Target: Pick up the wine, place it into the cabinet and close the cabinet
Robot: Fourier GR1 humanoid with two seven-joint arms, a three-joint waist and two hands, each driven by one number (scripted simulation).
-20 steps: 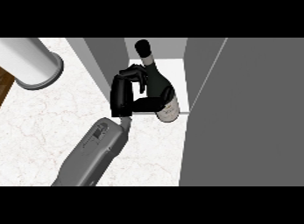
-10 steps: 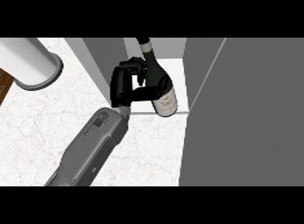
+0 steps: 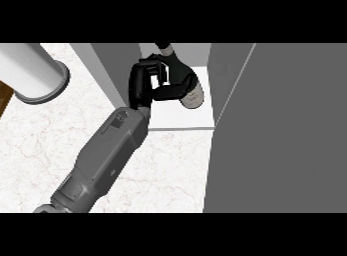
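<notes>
Where the grey forearm (image 3: 106, 155) comes in from seven o'clock across the counter (image 3: 28, 150), the left hand (image 3: 140, 82) wraps its fingers (image 3: 168, 92) round the wine (image 3: 185, 75). The bottle is tilted, neck toward twelve o'clock, over the open cabinet (image 3: 180, 117) shelf.

Marble counter (image 3: 36, 150) bearing grey cabinet (image 3: 294, 125)

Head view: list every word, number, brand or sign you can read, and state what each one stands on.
No text can be read anywhere in this view.
Wine bottle, held by the left hand: a pale patch on its lower part, no lettering can be made out.
Grey forearm: a small dark marking near the wrist, too small to read.
</notes>
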